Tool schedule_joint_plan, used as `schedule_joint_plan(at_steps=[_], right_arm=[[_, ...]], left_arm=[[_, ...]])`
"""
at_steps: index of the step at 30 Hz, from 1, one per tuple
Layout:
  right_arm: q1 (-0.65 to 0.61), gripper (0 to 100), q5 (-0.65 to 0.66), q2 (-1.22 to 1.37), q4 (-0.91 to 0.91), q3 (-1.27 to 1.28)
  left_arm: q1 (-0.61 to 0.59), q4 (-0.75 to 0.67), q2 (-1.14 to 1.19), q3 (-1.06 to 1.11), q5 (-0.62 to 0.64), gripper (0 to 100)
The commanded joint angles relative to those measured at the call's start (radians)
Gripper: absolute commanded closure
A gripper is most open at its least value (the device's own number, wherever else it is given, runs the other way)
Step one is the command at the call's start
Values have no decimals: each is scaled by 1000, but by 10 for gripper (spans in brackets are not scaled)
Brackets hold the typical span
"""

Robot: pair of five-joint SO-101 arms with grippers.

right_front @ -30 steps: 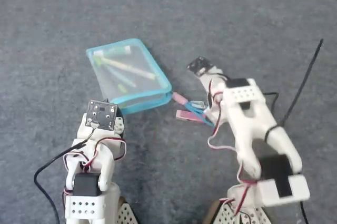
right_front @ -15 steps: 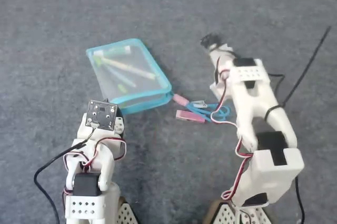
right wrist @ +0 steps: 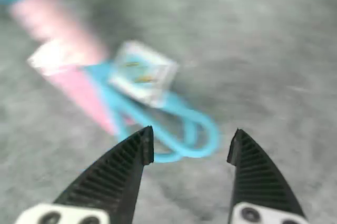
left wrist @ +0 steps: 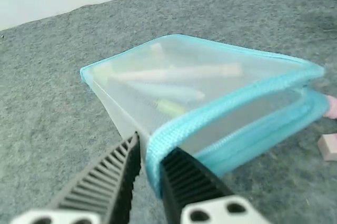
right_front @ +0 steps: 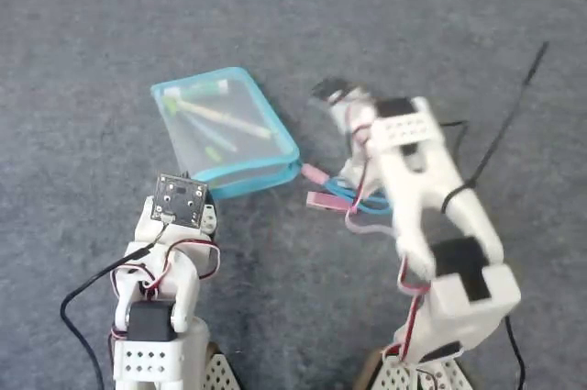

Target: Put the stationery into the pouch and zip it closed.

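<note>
Two arms stand at the near edge of the grey bench (right_front: 83, 50). Our left hand (left wrist: 150, 153) is at the near corner of the pouch (right_front: 225, 133), clamped on the teal zipper edge with the fabric pinched between its black pads. Our right hand (right wrist: 192, 138) hangs off the pouch's right side, its fingers spread wide apart and holding nothing. It hovers just above the loose stationery without touching it.

That stationery lies on the bench just beside the pouch's right-hand corner. One pink piece (right_front: 315, 172) almost touches the corner, and a second pink piece (right_front: 323, 200) lies a little nearer to us. Some blue loops (right wrist: 179, 124) run out from them, away from the pouch. A small clear block (right wrist: 142, 74) rests on top of the loops. We cannot tell exactly what these items are.

Farther on, the pouch lies with its near edge held up and its clear face up. Several pens (right_front: 225, 119) show through it, one cream, one blue and one green. We cannot tell whether the zip is open.
</note>
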Motion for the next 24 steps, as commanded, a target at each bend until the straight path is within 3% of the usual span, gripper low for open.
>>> schedule_joint_plan(at_steps=[1,6,11,24], right_arm=[[-81,775,31,-217,-87,147],[-194,775,35,-392,-122,285],[-292,775,38,-372,-145,292],[-234,772,14,-58,-234,114]], left_arm=[[5,-8,-18,-8,-9,988],[5,-11,-18,-8,-9,988],[5,-8,-18,-8,-9,988],[5,-6,-18,-8,-9,988]])
